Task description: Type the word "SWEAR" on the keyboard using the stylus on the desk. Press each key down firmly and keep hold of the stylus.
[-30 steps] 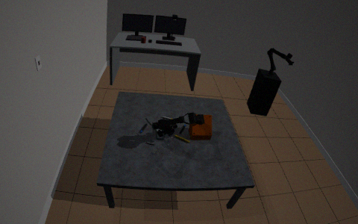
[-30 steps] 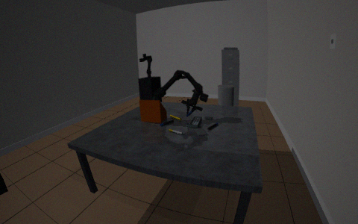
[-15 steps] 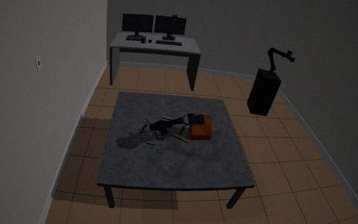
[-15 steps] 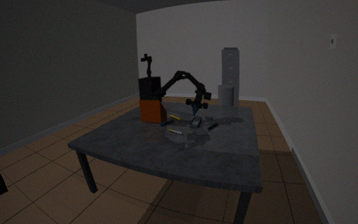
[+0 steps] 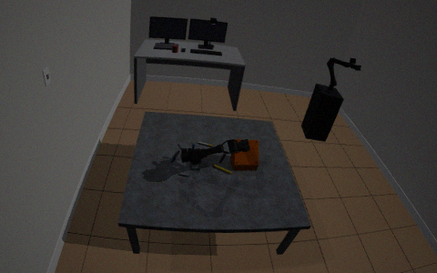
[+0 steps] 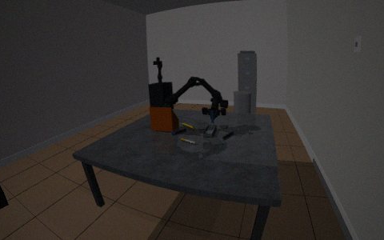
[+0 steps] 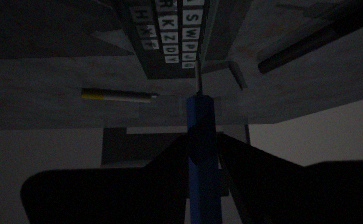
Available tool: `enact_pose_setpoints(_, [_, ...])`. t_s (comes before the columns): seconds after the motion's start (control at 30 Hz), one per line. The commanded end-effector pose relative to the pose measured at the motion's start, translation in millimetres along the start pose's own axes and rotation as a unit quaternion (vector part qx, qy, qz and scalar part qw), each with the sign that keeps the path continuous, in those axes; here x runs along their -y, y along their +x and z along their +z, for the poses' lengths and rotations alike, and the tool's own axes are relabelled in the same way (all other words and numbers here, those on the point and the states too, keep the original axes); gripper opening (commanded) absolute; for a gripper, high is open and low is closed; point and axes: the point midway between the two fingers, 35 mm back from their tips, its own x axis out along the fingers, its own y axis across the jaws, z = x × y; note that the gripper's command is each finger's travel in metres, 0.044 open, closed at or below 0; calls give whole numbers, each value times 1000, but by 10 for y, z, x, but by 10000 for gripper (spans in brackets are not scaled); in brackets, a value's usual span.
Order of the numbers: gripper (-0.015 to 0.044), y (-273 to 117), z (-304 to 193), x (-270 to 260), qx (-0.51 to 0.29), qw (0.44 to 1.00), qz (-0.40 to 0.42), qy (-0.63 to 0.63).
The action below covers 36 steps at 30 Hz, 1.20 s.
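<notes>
Clamped the blue stylus (image 5: 193, 146) (image 6: 213, 116) (image 7: 202, 122) in the gripper (image 5: 193, 156) (image 6: 213, 113) (image 7: 201, 141), tip toward the lettered keyboard (image 5: 195, 167) (image 6: 210, 130) (image 7: 169, 72), right of the orange block (image 5: 246, 155) (image 6: 162, 118) in the exterior view. Had finished the pick-up. Showed S and W in the wrist view, but no typed text, so could not tell how much of SWEAR was entered. Showed no clearly pressed key; probably had most or all letters left, with firm presses and a steady hold needed.

- Stylus (image 6: 212, 116) (image 7: 202, 130): between the fingers.
- Keyboard (image 6: 210, 130) (image 7: 170, 37): ahead of the fingers, wrist view.
- Marker (image 5: 204, 144) (image 6: 188, 141) (image 7: 119, 95): ahead, left.
- Thick pen (image 5: 175, 156) (image 6: 228, 135) (image 7: 309, 44): ahead, right.
</notes>
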Motion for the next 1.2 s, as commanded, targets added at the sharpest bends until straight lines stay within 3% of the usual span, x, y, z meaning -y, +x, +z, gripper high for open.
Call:
enact_pose_setpoints(0.0, [0,116,155,-27,-4,1000,4,-1])
enact_pose_setpoints(0.47, [0,123,166,-28,-4,1000,4,-1])
enact_pose_setpoints(0.57, [79,124,166,-5,-3,1000,4,-1])
enact_pose_setpoints(1.17, [81,143,196,12,-3,1000,4,-1])
